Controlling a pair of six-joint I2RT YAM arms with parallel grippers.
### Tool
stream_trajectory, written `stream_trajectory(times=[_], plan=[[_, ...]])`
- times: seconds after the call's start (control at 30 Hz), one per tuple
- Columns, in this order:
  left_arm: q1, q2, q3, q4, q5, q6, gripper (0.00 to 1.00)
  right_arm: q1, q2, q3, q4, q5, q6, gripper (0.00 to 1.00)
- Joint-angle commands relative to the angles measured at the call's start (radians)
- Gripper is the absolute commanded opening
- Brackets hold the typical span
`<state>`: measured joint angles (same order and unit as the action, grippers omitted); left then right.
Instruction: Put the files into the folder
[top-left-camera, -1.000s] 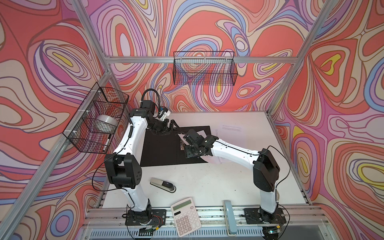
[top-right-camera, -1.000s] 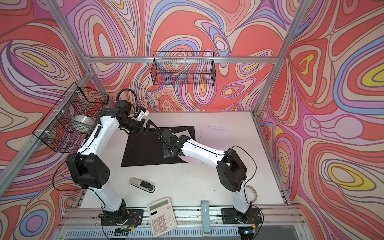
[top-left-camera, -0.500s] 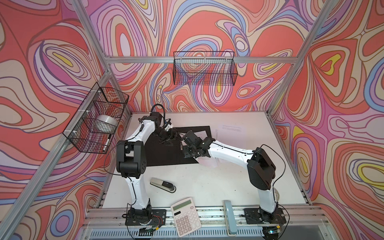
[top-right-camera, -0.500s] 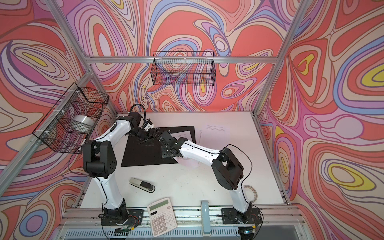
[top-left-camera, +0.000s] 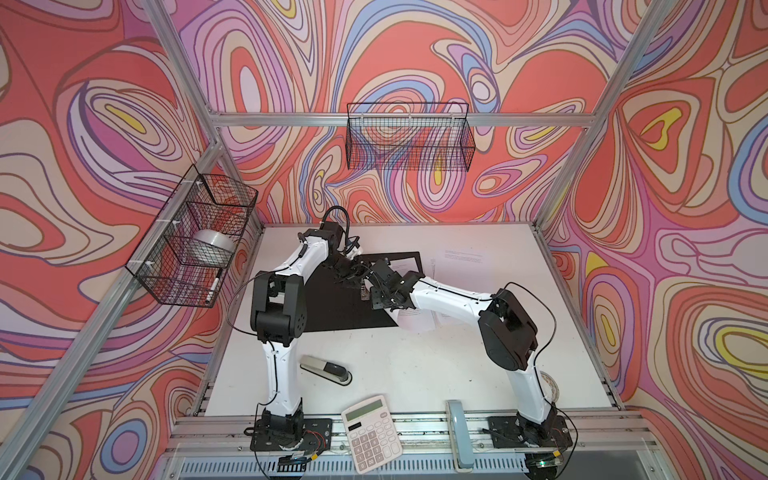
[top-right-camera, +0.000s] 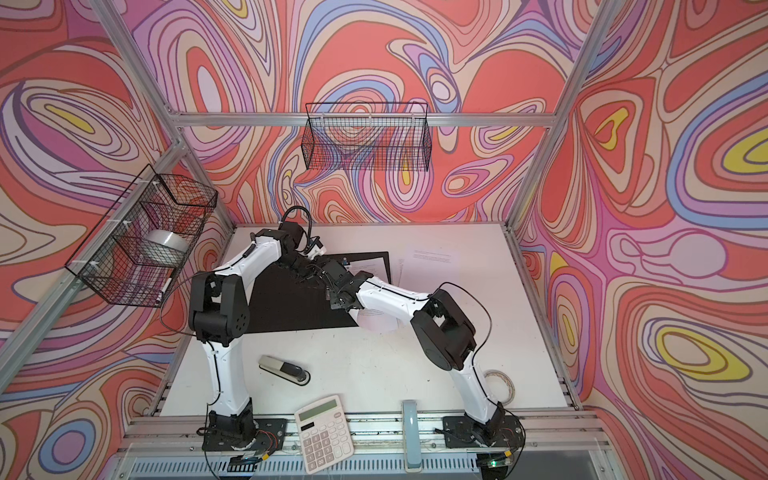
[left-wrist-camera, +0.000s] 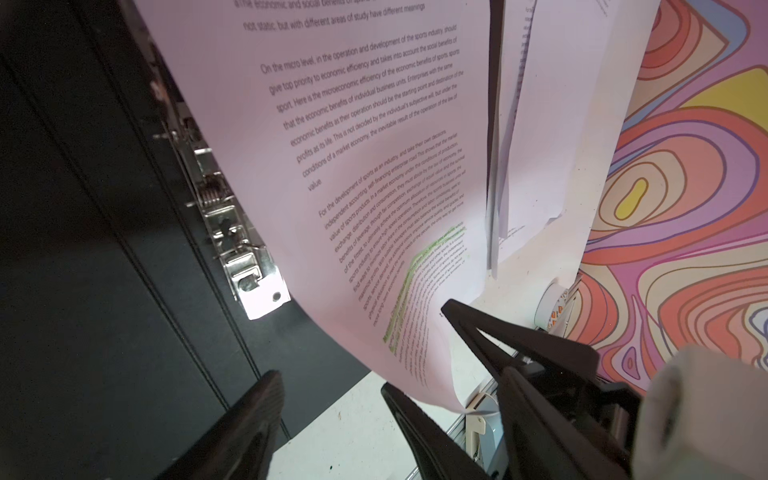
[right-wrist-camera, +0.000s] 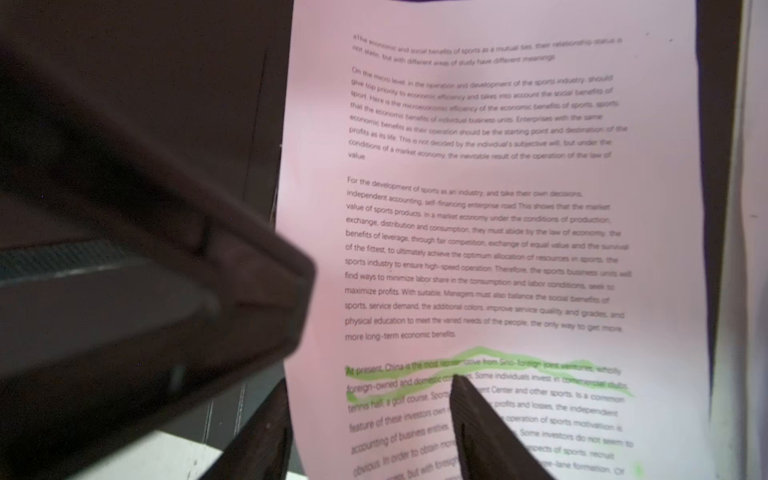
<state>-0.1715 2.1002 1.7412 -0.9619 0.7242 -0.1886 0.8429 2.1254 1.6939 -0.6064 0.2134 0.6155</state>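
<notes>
On the table (top-left-camera: 415, 374), the left arm (top-left-camera: 277, 309) stands from its 7 o'clock base, forearm angled towards 1 o'clock, wrist bent down. The right arm (top-left-camera: 509, 332), based at 5 o'clock, stretches its forearm towards 10 o'clock. Both meet over the folder (top-left-camera: 345, 311), open and black at 10 o'clock. The files (right-wrist-camera: 498, 208) lie on its 3 o'clock half, one corner curled up. The left gripper (left-wrist-camera: 328, 380) gapes wide, empty. The right gripper (right-wrist-camera: 369, 380) is parted astride the files' edge, not clamped.

Two wire baskets (top-left-camera: 409, 137), one calculator (top-left-camera: 371, 432), one stapler (top-left-camera: 326, 370), one folder (top-left-camera: 340, 311)
</notes>
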Motion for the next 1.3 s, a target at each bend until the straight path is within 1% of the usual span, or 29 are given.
stream_trajectory(times=[0.0, 0.2, 0.27, 0.37, 0.47, 0.57, 0.67, 0.77, 0.9, 0.97, 1.13, 1.23, 1.27], plan=[[-0.015, 0.022, 0.048, -0.013, -0.013, -0.014, 0.81, -0.006, 0.012, 0.026, 0.026, -0.012, -0.011, 0.63], [-0.048, 0.088, 0.102, -0.057, -0.01, -0.001, 0.8, -0.009, -0.004, 0.049, 0.047, -0.098, -0.024, 0.67], [-0.063, 0.093, 0.109, -0.063, -0.014, 0.001, 0.8, -0.008, -0.028, 0.037, 0.057, -0.119, -0.019, 0.72], [-0.083, 0.085, 0.112, -0.082, -0.062, 0.007, 0.8, -0.009, -0.071, 0.004, 0.063, -0.129, -0.011, 0.76], [-0.085, 0.045, 0.067, -0.083, -0.149, -0.027, 0.8, -0.01, -0.102, -0.033, 0.079, -0.147, -0.01, 0.81], [-0.085, -0.024, -0.005, -0.057, -0.122, -0.032, 0.8, -0.008, -0.116, -0.05, 0.087, -0.149, -0.012, 0.81], [-0.085, -0.083, -0.097, 0.006, -0.104, -0.087, 0.81, -0.009, -0.124, -0.063, 0.111, -0.163, -0.009, 0.81], [-0.085, -0.088, -0.136, 0.045, -0.07, -0.118, 0.81, -0.009, -0.135, -0.075, 0.133, -0.168, -0.002, 0.8], [-0.089, -0.039, -0.131, 0.056, -0.025, -0.146, 0.78, -0.008, -0.171, -0.115, 0.173, -0.161, 0.0, 0.8], [-0.091, -0.013, -0.114, 0.059, -0.02, -0.152, 0.78, -0.008, -0.186, -0.134, 0.189, -0.165, -0.004, 0.8], [-0.092, 0.034, -0.072, 0.066, 0.035, -0.168, 0.78, -0.007, -0.203, -0.154, 0.196, -0.163, -0.013, 0.81], [-0.092, 0.063, -0.05, 0.057, 0.055, -0.169, 0.71, -0.007, -0.22, -0.186, 0.235, -0.138, -0.012, 0.81], [-0.092, 0.07, -0.044, 0.057, 0.057, -0.17, 0.66, -0.007, -0.224, -0.192, 0.241, -0.131, -0.012, 0.81]])
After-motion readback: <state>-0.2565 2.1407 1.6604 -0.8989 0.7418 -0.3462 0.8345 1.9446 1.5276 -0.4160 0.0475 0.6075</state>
